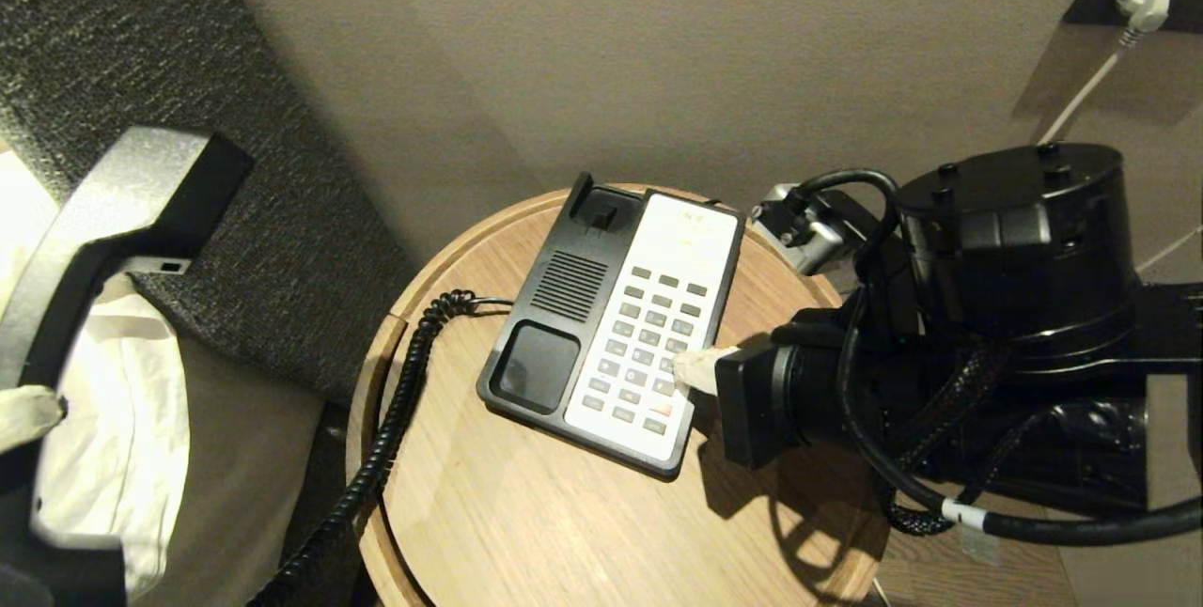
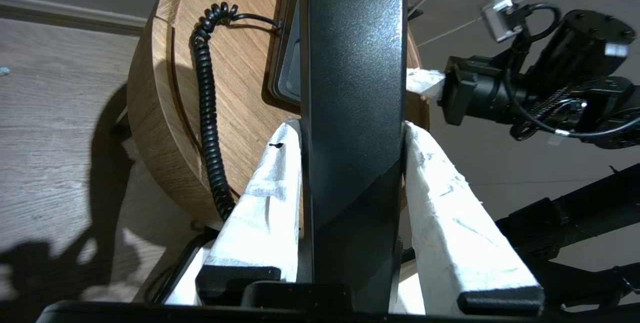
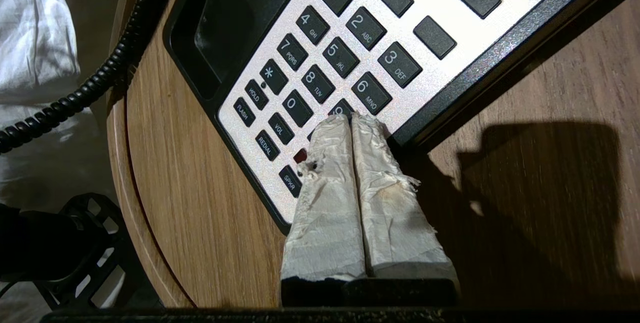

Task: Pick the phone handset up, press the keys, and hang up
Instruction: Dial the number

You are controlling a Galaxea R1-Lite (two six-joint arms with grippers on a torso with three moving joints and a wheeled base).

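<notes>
Head view: my right gripper [image 1: 694, 368] at the keypad's right edge on the phone base [image 1: 616, 320], round table [image 1: 526, 513]

Left wrist: my left gripper [image 2: 352, 163] clamps the phone handset [image 2: 355, 88], lifted off the table's left edge, long axis running straight out between the fingers

Right wrist: fingers [image 3: 327, 173] pressed together, tips on the 9 key [image 3: 342, 109]

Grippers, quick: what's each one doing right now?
Left gripper: closed on the phone handset, held off to the side of the table.
Right gripper: shut, empty, fingertips at the 9 key on the phone base.
</notes>
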